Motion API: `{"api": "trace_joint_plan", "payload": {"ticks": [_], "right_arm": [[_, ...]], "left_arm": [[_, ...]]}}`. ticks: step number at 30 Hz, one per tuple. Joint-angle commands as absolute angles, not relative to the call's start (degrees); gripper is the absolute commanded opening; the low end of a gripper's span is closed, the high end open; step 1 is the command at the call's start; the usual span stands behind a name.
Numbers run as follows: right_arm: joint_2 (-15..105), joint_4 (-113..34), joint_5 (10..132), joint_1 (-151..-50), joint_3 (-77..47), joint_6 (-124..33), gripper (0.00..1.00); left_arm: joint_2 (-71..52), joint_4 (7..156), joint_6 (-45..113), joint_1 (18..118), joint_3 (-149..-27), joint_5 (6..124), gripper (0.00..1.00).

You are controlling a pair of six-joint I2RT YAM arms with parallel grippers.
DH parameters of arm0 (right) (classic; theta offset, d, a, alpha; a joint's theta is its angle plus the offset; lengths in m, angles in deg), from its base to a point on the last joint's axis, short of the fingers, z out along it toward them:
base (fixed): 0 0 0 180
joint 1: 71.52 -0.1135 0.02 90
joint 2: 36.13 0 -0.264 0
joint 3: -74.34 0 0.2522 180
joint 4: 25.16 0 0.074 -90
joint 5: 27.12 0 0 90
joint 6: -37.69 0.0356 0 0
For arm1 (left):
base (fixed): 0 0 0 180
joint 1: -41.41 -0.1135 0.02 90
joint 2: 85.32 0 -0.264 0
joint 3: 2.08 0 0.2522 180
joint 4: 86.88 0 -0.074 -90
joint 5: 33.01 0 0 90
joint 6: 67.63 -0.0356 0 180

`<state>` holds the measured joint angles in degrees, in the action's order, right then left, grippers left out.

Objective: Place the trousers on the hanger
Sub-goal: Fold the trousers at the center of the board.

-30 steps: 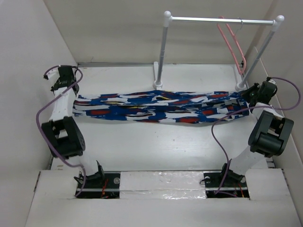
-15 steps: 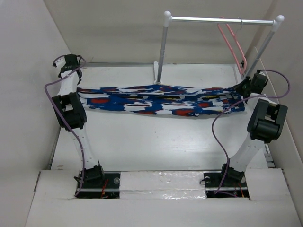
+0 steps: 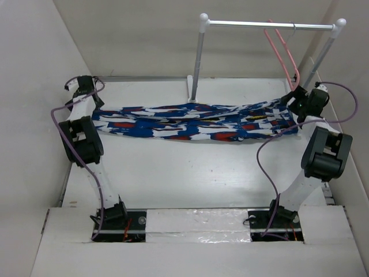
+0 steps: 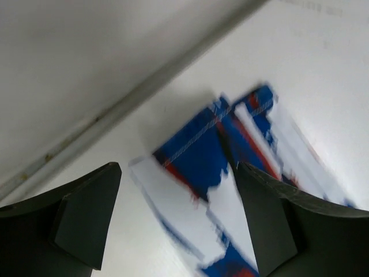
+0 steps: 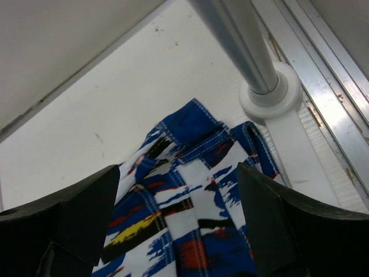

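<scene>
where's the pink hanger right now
In the top view, the hanger hangs from the silver rail at the far right, beside the right post and just beyond the right end of the trousers.

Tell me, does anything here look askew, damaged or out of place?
Nothing stands out. The trousers lie stretched in a narrow band across the table, and the hanger hangs empty on the rail at the right. The left gripper and right gripper stand open over the trouser ends.

Top cam high, facing down; wrist cams close-up, each sharing one trousers end w/ it.
</scene>
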<state>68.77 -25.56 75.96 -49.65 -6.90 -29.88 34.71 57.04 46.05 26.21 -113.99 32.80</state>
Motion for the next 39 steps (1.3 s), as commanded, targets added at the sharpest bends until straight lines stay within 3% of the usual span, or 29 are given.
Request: {"api": "trace_joint_plan", "payload": {"ticks": [1,5,6,8,11,12,13,15,18,20,23,24,26,28,32,35,37,38,39], "right_arm": [[62.05,-19.16,79.12,-48.58,-2.01,-30.52,0.89],[58.35,-18.62,80.36,-48.05,4.32,-31.04,0.95],[57.74,-18.10,80.63,-47.53,5.81,-30.87,0.94],[56.07,-14.50,82.20,-46.91,11.25,-29.99,0.91],[54.31,-10.62,82.48,-46.38,16.36,-28.23,0.78],[53.78,-10.71,82.39,-46.38,16.98,-28.23,0.53],[53.34,-10.71,82.21,-46.38,17.60,-28.14,0.42],[52.11,-11.06,82.04,-46.38,19.70,-28.66,0.00],[51.15,-10.54,81.86,-46.38,23.04,-29.11,0.00],[51.32,-8.87,81.69,-46.38,25.15,-28.85,0.00],[53.33,-6.76,80.99,-46.38,27.36,-29.37,0.40],[54.21,-6.32,81.07,-46.38,27.10,-29.29,0.58],[57.98,-5.79,82.64,-47.00,25.52,-28.85,0.67],[62.10,-4.05,84.40,-47.61,23.24,-27.09,0.67],[62.75,-3.33,83.46,-48.23,22.44,-24.63,0.65],[62.57,-7.20,81.69,-49.54,20.77,-25.24,0.54],[62.83,-6.06,81.60,-49.55,21.03,-24.28,0.14],[62.92,-6.05,81.86,-49.55,21.12,-24.10,0.03],[62.57,-5.96,81.86,-49.55,21.64,-23.84,0.00]], "left_arm": [[21.13,64.39,47.85,26.03,-105.34,38.16,0.80],[14.71,66.09,51.19,25.42,-91.91,42.48,0.69],[14.26,66.79,51.19,25.42,-90.04,43.10,0.56],[13.21,66.80,51.37,25.42,-86.27,43.19,0.50],[12.41,67.32,51.98,24.80,-83.70,44.85,0.49],[12.06,67.50,51.99,24.80,-83.52,45.38,0.50],[12.06,67.50,52.07,24.80,-83.26,46.34,0.52],[12.41,67.85,51.99,24.80,-82.99,47.05,0.59],[14.87,68.38,52.34,24.80,-83.52,49.68,0.68],[16.54,68.20,52.95,24.80,-84.65,52.15,0.69],[18.65,69.08,53.65,24.80,-84.92,52.68,0.69],[18.83,69.34,53.83,24.80,-84.84,52.86,0.68],[19.44,70.31,54.01,23.66,-84.75,54.26,0.67],[20.58,70.84,54.53,23.14,-84.92,55.49,0.63],[23.30,71.10,55.67,23.13,-85.98,56.19,0.59],[24.45,72.68,57.17,23.13,-85.81,58.03,0.56],[25.06,73.73,57.78,23.13,-85.80,59.27,0.40],[25.59,73.83,57.87,23.13,-85.89,59.27,0.33],[25.77,74.00,57.87,23.13,-85.89,59.27,0.21]]}}
